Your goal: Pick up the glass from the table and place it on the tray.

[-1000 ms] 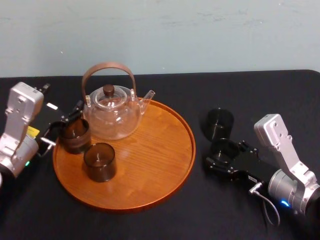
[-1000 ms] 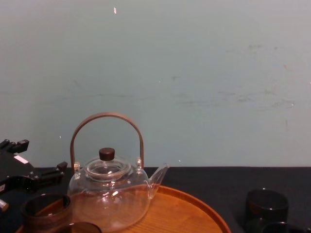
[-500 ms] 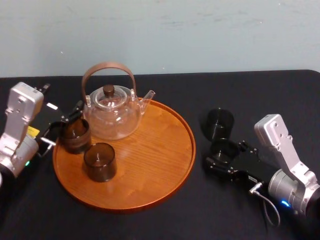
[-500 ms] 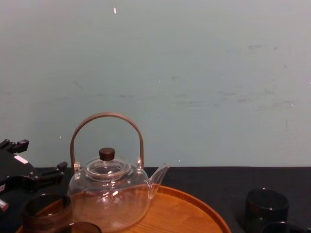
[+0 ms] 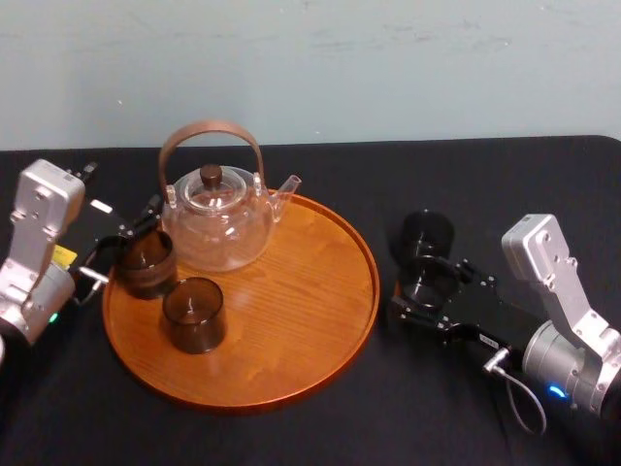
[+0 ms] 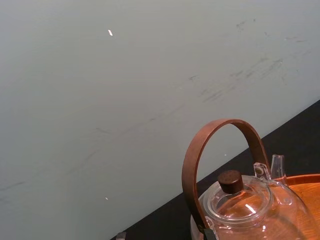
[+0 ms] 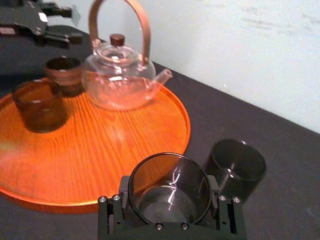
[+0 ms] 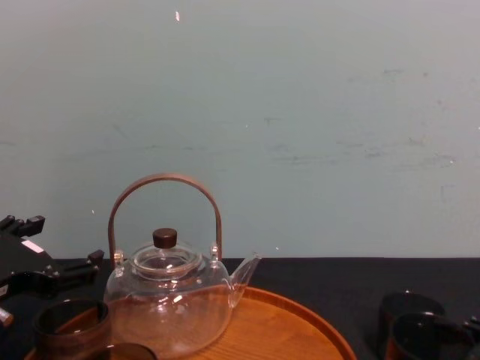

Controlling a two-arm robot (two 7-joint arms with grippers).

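Since a second ago the right gripper (image 7: pixel 169 212) has carried its load a little up and toward the second tumbler (image 5: pixel 425 234). In the chest view the held rim now stands higher, overlapping that tumbler. The gripper's fingers (image 7: pixel 223 210) are clamped on the glass (image 7: pixel 169 186), one on each side of its wall, and the glass stands upright with its mouth open to the top. Its base is off the black table (image 5: pixel 291 439).

In the head view the second tumbler stands on the table at 12 o'clock from the held glass, just beside it. The tray (image 5: pixel 301 311) lies at 9 o'clock from the glass, which sits just off the tray's rim at its 3 o'clock side.

On the tray, a clear teapot (image 5: pixel 215 219) with an arched brown handle stands at about 11 o'clock. Two more dark tumblers are on the tray, one (image 5: pixel 146 260) at 9 o'clock and the other (image 5: pixel 194 313) nearer the middle at about 8 o'clock.

The left gripper (image 5: pixel 124 241) sits at the tray's 9 o'clock edge, fingers apart, its tips just beside the tumbler there.
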